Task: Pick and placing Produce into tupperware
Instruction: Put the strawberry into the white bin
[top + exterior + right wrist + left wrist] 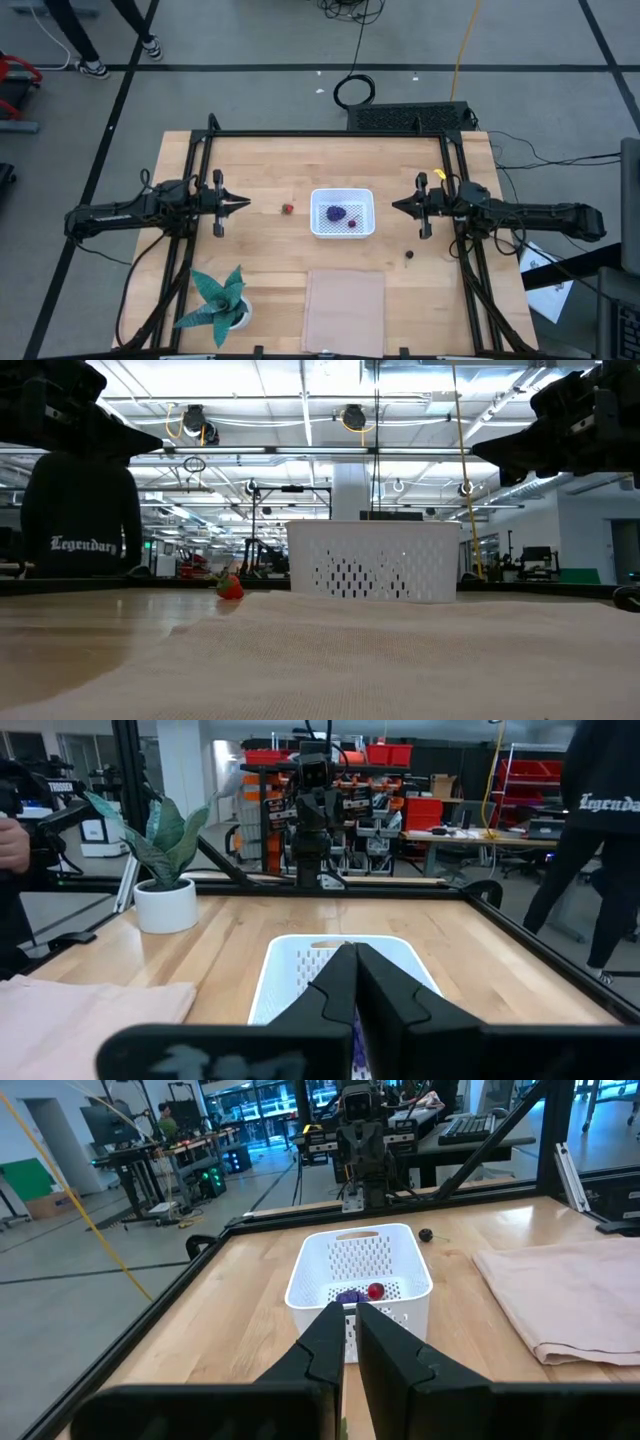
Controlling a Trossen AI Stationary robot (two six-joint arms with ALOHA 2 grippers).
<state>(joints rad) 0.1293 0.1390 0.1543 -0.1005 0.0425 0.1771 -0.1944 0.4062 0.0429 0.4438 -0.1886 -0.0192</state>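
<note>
The white tupperware [342,213] sits mid-table and holds the purple lump [336,212] and one reddish ball [352,224]; both also show in the left wrist view, the lump [348,1296] beside the ball [375,1291]. The small red piece [287,209] lies on the wood left of the tupperware. A dark ball [409,254] rests on the table toward the near right. My left gripper [247,204] hovers shut left of the red piece. My right gripper [393,207] hovers shut right of the tupperware. Both point at it.
A teal spiky potted plant [218,300] stands at the near left. A flat pinkish cloth-like rectangle [344,297] lies at the near edge in front of the tupperware. A black frame [330,133] borders the table. A person in a dark hoodie [80,510] stands beyond the far edge.
</note>
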